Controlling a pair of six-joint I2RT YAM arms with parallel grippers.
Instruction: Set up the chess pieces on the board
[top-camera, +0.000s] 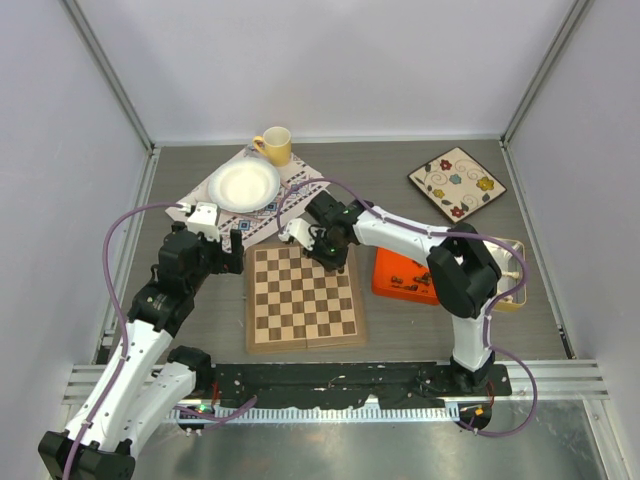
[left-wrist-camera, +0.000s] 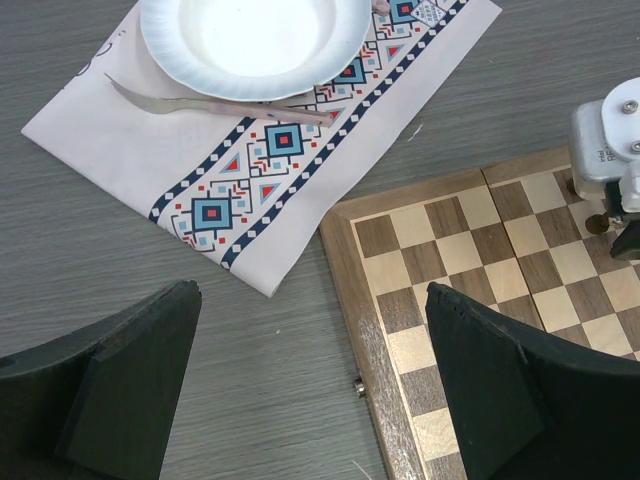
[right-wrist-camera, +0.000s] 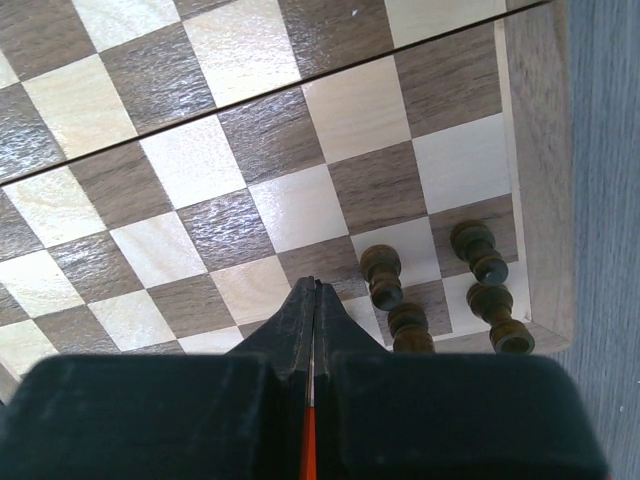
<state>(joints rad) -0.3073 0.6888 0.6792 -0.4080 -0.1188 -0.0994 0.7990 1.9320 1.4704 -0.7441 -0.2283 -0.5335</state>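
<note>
Item inspected: flat square wooden chessboard with dark-brown and pale-tan squares (top-camera: 305, 298). It is found lying flat at the middle of the surface, closer to the near edge, with its fold seam running from near to far.

Four small dark-brown turned wooden chess pieces (right-wrist-camera: 478, 250) are noted on the squares by the board's far right corner, grouped close together in two rows beside the light wood border; they appear upright. The remaining squares in view are bare.

The right fingers (right-wrist-camera: 315, 300) are seen pressed fully together with nothing between them, hung over the board just beside the four pieces.

The left fingers (left-wrist-camera: 490, 380) are spread as wide as they go and nothing is held; they are positioned left of the board's far left corner.

A white patterned cloth (left-wrist-camera: 250, 170) carrying a white round plate (left-wrist-camera: 170, 50) is recorded beyond that corner, and an orange box (top-camera: 400, 278) at the board's right
</note>
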